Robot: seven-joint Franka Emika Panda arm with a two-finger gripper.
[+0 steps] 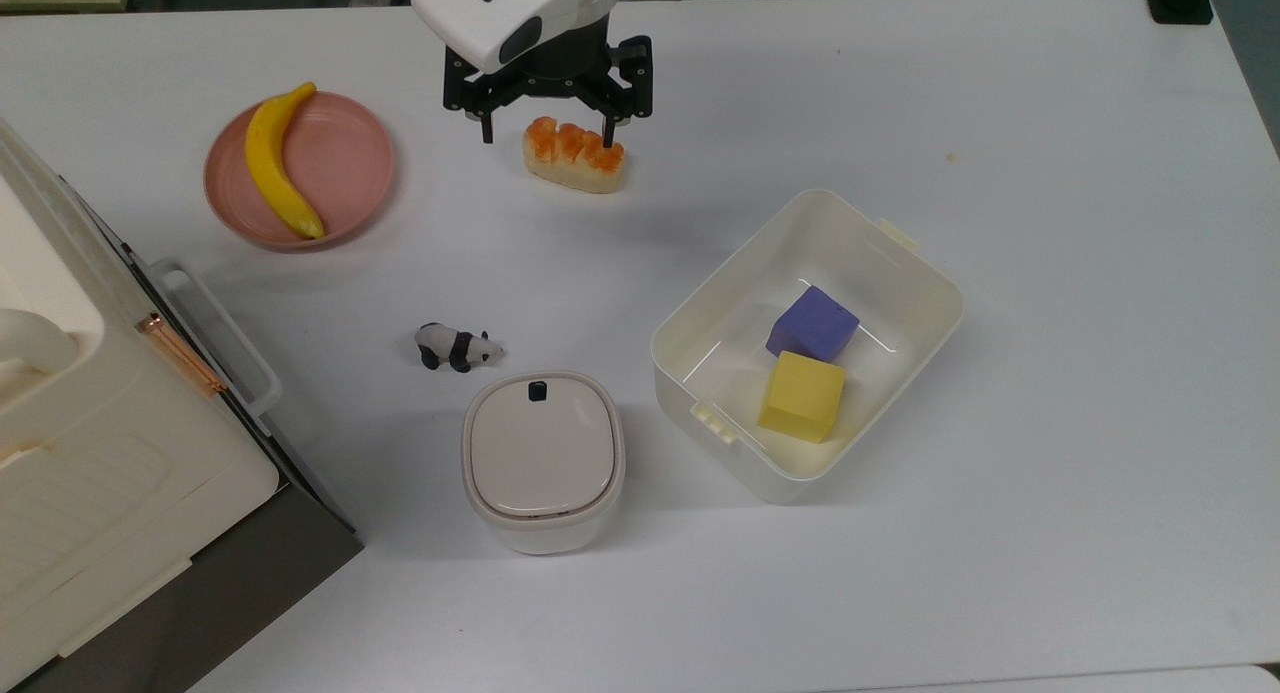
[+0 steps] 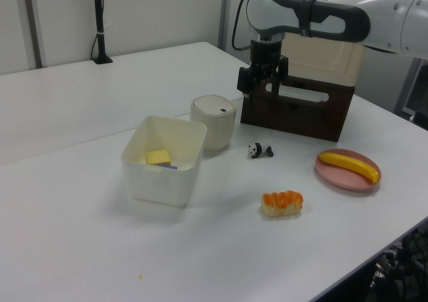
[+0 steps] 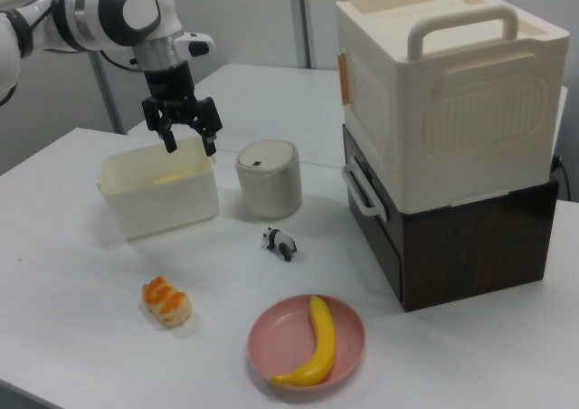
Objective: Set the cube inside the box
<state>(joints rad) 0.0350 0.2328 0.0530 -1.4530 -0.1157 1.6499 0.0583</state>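
Yellow cube (image 1: 801, 396) already lies inside the box (image 1: 700, 318), at 6 o'clock of a purple cube (image 1: 813, 324), touching it; the placing looks done. Fingers (image 1: 606, 133) hang spread wide and empty near 11 o'clock of the box, above the table (image 1: 1050, 223)

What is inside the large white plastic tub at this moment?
Inside the large white plastic tub lie two things: a plain yellow cube and a purple cube, close beside each other. The tub floor under the cubes is covered.
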